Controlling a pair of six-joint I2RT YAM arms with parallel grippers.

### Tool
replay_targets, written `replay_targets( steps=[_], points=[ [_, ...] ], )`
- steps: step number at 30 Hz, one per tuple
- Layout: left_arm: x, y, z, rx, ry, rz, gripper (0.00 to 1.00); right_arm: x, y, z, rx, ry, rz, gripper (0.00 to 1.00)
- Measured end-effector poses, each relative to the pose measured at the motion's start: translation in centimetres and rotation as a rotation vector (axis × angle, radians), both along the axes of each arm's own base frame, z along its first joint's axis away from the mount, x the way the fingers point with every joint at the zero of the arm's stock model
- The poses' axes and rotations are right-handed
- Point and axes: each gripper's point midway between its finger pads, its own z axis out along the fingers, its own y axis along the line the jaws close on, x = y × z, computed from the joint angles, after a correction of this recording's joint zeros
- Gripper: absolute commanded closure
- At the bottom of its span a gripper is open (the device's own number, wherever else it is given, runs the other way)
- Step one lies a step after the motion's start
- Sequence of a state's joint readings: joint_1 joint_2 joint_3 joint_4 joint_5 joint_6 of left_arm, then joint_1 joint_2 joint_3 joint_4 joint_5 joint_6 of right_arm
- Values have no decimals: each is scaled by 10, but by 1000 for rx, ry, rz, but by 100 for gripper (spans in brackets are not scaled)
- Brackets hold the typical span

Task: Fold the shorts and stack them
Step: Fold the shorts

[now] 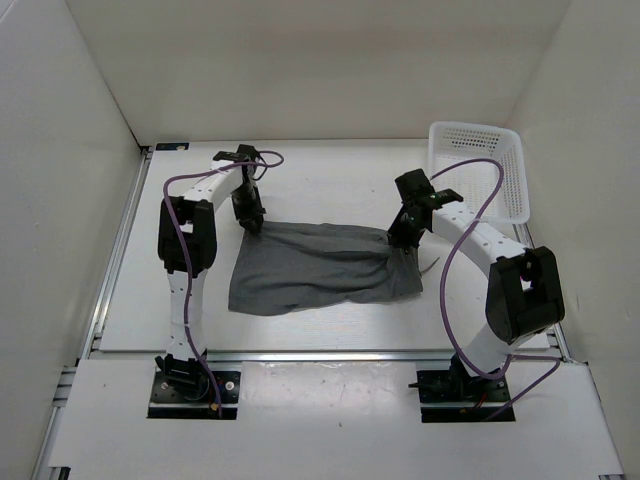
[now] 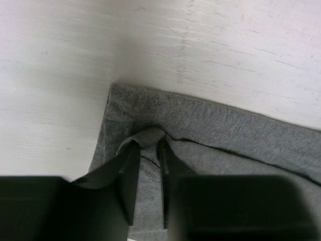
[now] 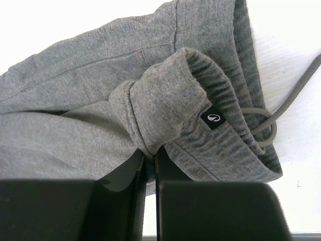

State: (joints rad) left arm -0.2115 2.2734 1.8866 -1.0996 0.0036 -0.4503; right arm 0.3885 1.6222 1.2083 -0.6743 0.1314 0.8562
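Grey shorts (image 1: 315, 268), cropped in wrist views; left gripper (image 2: 149, 145) and right gripper (image 3: 149, 153) each pinch fabric. White worktop (image 1: 330, 180), walls (image 1: 330, 70).

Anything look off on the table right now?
Nothing damaged or spilled. The grey soft fabric shorts lie unevenly: the waistband end is bunched up between the jaws of the right gripper, drawstring trailing onto the table.

White mesh basket (image 1: 468, 128) on table (image 1: 330, 180), far right corner, upright, open side up, long side along table's right edge. Table top white, matt, with faint scratches and streaks. Metal rail (image 1: 118, 250) along table's left edge; second rail (image 1: 320, 355) along near edge. Plain white walls (image 1: 320, 70) rise from table's left, far and right sides. White board (image 1: 320, 420) just beyond near rail.
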Motion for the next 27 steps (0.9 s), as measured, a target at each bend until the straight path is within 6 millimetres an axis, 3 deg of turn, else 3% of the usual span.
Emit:
replay_targets(
  steps=[3,12,19,21,22,23,25,27],
  points=[
    [0,0,0,0,2,2,90,0,0,0,0,0,0,100],
    [-3,3,8,14,-5,3,90,0,0,0,0,0,0,100],
    [-1,23,62,-12,-108,68,90,2,1,11,9,-26,1,100],
    [4,27,79,-29,-146,87,90,6,4,16,14,-41,3,95],
    [8,27,86,-40,-163,92,90,8,5,20,17,-50,4,71],
    [14,26,90,-48,-177,92,75,11,6,23,17,-58,4,53],
    [34,22,96,-58,-210,83,56,20,4,33,2,-82,-11,22],
    [55,16,94,-67,-227,67,42,33,4,44,-6,-118,-21,16]
  ],
)
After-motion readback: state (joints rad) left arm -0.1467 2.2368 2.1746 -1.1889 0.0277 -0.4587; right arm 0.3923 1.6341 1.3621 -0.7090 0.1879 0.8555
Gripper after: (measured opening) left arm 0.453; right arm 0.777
